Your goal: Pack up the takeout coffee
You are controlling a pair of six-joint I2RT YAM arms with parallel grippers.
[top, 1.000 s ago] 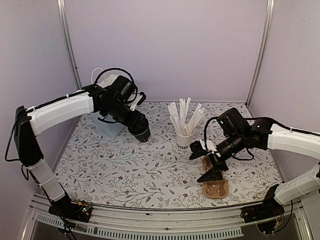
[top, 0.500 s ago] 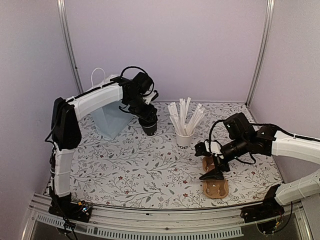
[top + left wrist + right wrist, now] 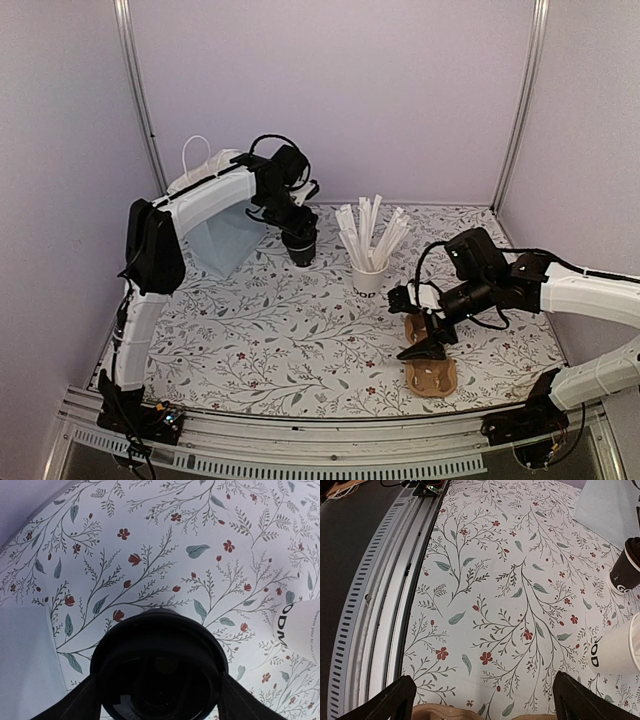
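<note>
The packing looks barely begun. Just left of the left pincer (image 3: 298, 238) stands a white paper bag (image 3: 215, 240), flat-sided with a loop handle; its inside cannot be seen. That pincer is opening around the takeout coffee (image 3: 301, 252), a small black tapered paper cup, with the fingers (image 3: 70, 705) on both sides. To its right a white paper cup (image 3: 369, 277) bristles with thin wrapped sticks. Farther right, the right pincer (image 3: 408, 326) hangs with its jaws wide apart and empty, just above a brown moulded pulp carrier (image 3: 432, 378) lying on the floral-printed desk (image 3: 280, 340). By this showing, seating the cup and bagging it are left to do.
</note>
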